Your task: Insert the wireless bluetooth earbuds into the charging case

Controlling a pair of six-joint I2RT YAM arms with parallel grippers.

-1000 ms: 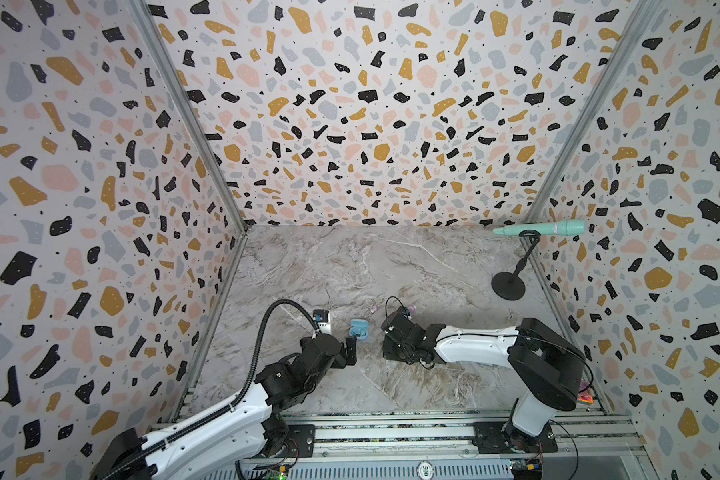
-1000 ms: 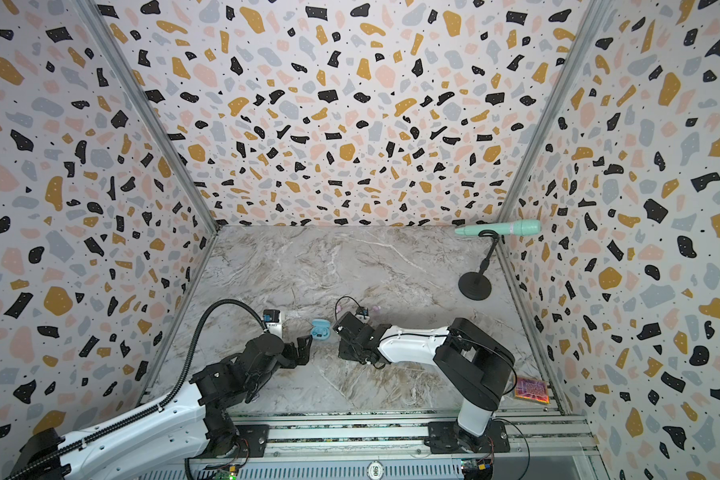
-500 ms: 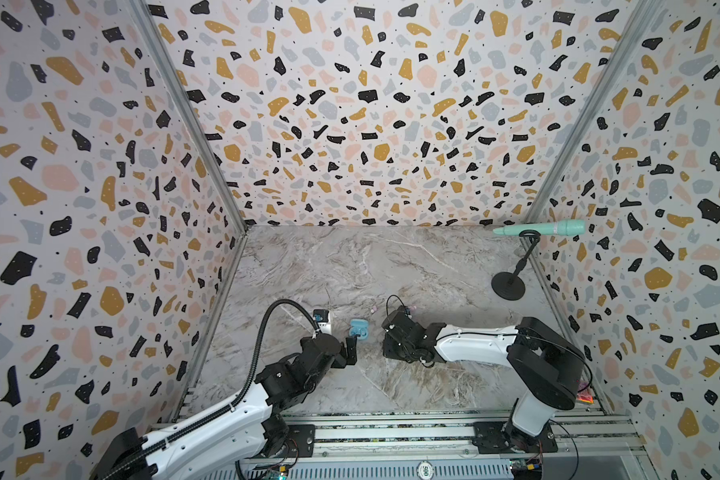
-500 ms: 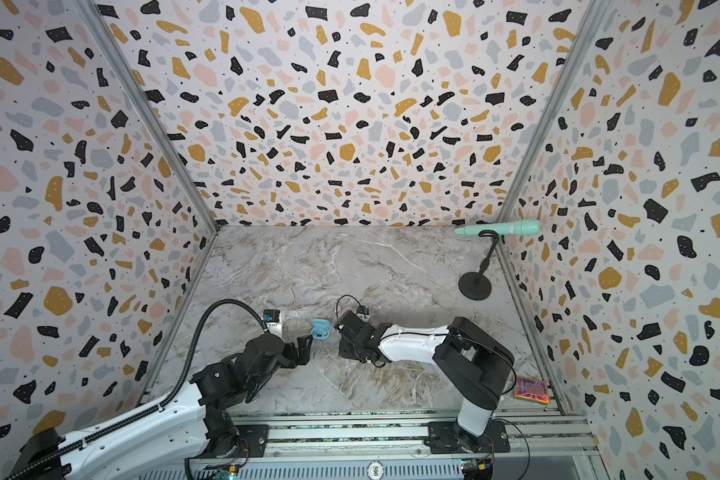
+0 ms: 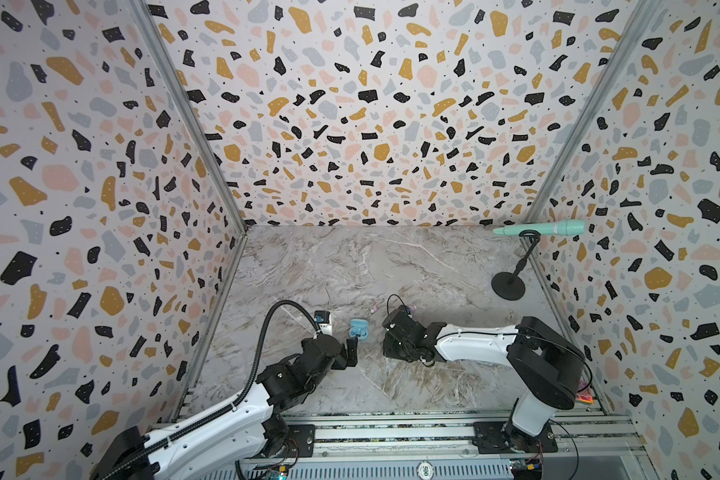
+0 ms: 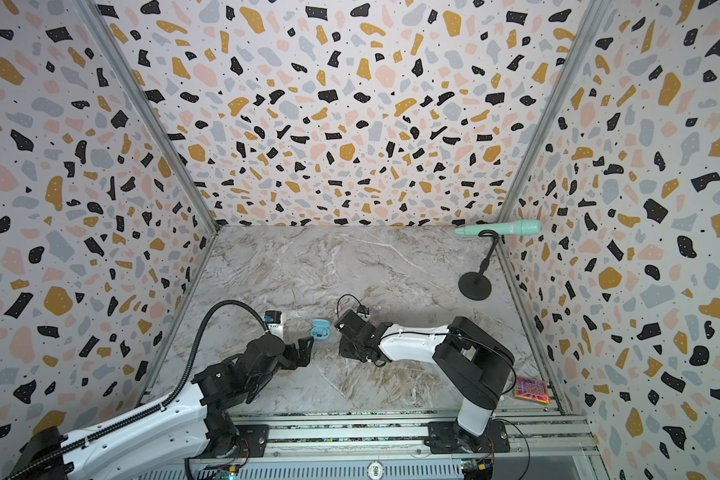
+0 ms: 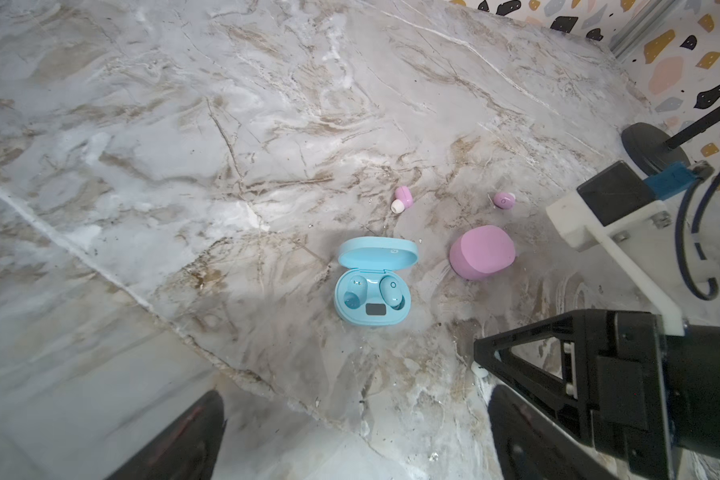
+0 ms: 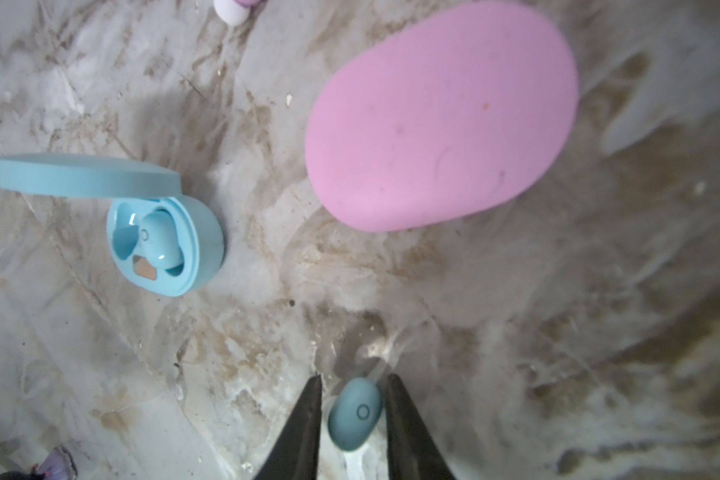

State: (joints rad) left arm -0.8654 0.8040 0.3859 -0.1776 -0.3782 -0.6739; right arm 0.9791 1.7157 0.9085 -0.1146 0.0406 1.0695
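Blue earbud, glossy ovoid: between right gripper's part-open fingers, on marble-veined tabletop. Second blue earbud: seated in open matte blue case. Left gripper: fingers spread wide.

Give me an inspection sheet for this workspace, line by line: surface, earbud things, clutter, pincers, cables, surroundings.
Surface: marble-look tabletop, specks near the cases.
Job's things: blue case open, seated blue earbud in one slot, other slot empty; loose blue earbud on the table; pink case closed; pink earbud and second pink earbud lying loose.
Clutter: mint microphone on a black stand, far right; red-orange patterned item at the right front edge.
Pincers: left pincer open, holding nothing; right pincer part open around the loose blue earbud.
Cables: black corrugated conduit arcs up on the left; thin dark wire loops near the right pincer.
Surroundings: terrazzo-pattern walls on three sides; metal rail at the front.
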